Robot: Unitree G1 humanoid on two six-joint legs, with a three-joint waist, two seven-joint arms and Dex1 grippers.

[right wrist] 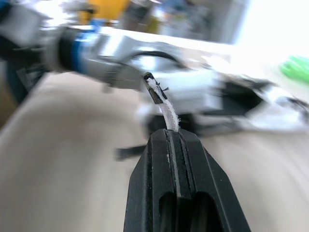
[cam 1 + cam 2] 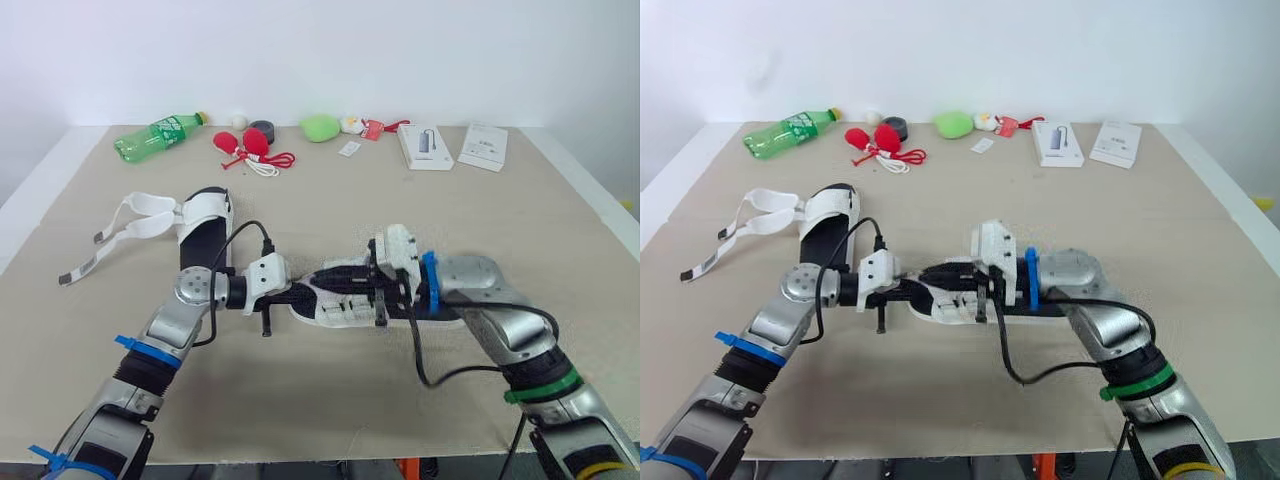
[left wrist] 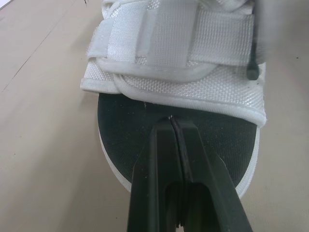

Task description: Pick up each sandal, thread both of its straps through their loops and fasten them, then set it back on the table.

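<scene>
One white sandal with a black insole (image 2: pixel 345 303) lies at the table's middle between my two arms. My left gripper (image 3: pixel 171 121) is shut, its tips resting on the bare insole at the toe end, just short of the white woven straps (image 3: pixel 178 53). My right gripper (image 1: pixel 166 131) is shut on a thin white strap end with a black tip (image 1: pixel 161 104), held up over the sandal and pointing toward my left arm. The second sandal (image 2: pixel 205 225) lies further back on the left, its long straps (image 2: pixel 125 222) loose and spread across the cloth.
Along the far edge stand a green bottle (image 2: pixel 158 136), red corded items (image 2: pixel 248 146), a green lump (image 2: pixel 320 127) and two white boxes (image 2: pixel 425 146) (image 2: pixel 484 146). Beige cloth (image 2: pixel 330 400) covers the table in front of the sandal.
</scene>
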